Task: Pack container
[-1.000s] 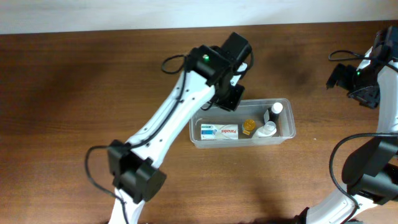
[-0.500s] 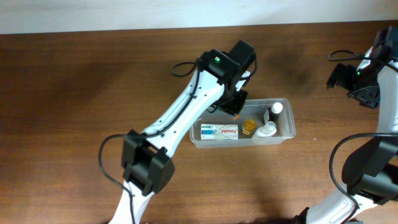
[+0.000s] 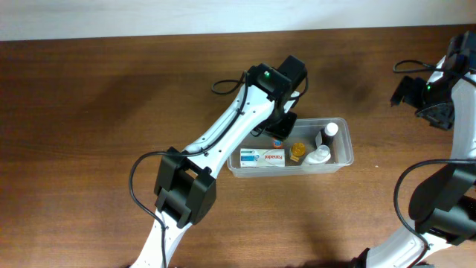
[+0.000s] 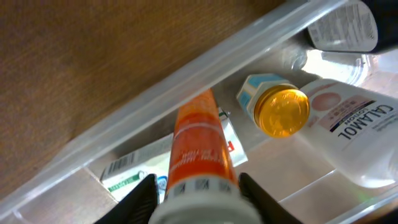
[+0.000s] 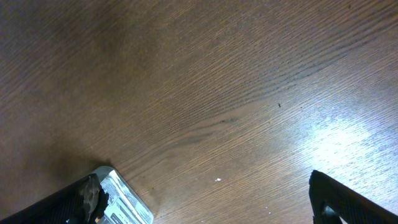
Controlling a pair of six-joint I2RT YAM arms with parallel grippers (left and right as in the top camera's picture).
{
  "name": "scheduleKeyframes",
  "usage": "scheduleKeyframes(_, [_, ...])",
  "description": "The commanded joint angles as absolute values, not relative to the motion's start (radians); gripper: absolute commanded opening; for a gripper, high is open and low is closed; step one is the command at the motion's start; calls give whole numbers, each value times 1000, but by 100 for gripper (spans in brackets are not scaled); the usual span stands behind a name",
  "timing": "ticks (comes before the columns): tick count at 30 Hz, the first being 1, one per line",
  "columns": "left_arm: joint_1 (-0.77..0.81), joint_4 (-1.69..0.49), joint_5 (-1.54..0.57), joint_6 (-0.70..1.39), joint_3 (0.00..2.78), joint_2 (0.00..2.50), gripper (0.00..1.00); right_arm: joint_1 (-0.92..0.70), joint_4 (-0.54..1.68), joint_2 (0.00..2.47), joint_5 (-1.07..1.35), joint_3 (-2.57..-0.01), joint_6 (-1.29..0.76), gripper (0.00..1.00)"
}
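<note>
The clear plastic container (image 3: 345, 143) sits at the table's middle right. It holds a white Panadol box (image 3: 263, 157), a gold-capped bottle (image 3: 297, 150), a white calamine bottle (image 3: 319, 155) and a dark bottle with a white cap (image 3: 328, 133). My left gripper (image 3: 279, 138) is over the container's back left rim, opening around an orange tube (image 4: 199, 149). The tube's far end points down inside the rim (image 4: 186, 81), above the box (image 4: 134, 167) and beside the gold cap (image 4: 283, 112). My right gripper (image 5: 205, 199) is open, off at the table's far right (image 3: 416, 95).
A silvery printed packet (image 5: 124, 199) lies on the wood next to my right gripper's left finger. Bare brown table (image 3: 89, 112) surrounds the container. The left arm (image 3: 223, 134) stretches diagonally over the table's middle.
My left gripper has moved down with the orange tube, over the container's back left rim. The right arm has not moved.
</note>
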State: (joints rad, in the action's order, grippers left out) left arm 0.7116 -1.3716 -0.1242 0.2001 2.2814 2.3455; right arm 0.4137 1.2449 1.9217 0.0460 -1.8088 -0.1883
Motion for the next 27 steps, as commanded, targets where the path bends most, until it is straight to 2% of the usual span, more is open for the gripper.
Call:
scheduleKeyframes(1, [714, -1357, -130, 163, 2291, 2342, 49, 414, 1244, 1925, 44, -1807, -200, 98])
scheduleKeyframes(5, [710, -1350, -92, 163, 2303, 2342, 55, 414, 1244, 1924, 44, -1807, -200, 98])
scheduleKeyframes(8, [703, -1357, -51, 163, 2342, 2341, 74, 414, 1244, 1925, 44, -1807, -200, 98])
scheduleKeyframes(12, [670, -1407, -33, 163, 2485, 2341, 86, 414, 1244, 1924, 44, -1807, -200, 98])
scheduleKeyframes(14, [652, -1445, -33, 163, 2564, 2341, 87, 414, 1244, 1924, 44, -1807, -200, 98])
scheduleKeyframes(15, [640, -1466, -33, 163, 2609, 2341, 93, 414, 1244, 1924, 44, -1807, -200, 98])
scheduleKeyframes(23, [538, -1688, -17, 164, 2961, 2339, 99, 414, 1244, 1925, 44, -1807, -200, 98])
scheduleKeyframes(27, [468, -1688, -29, 179, 2982, 2262, 99, 414, 1244, 1925, 44, -1807, -200, 98])
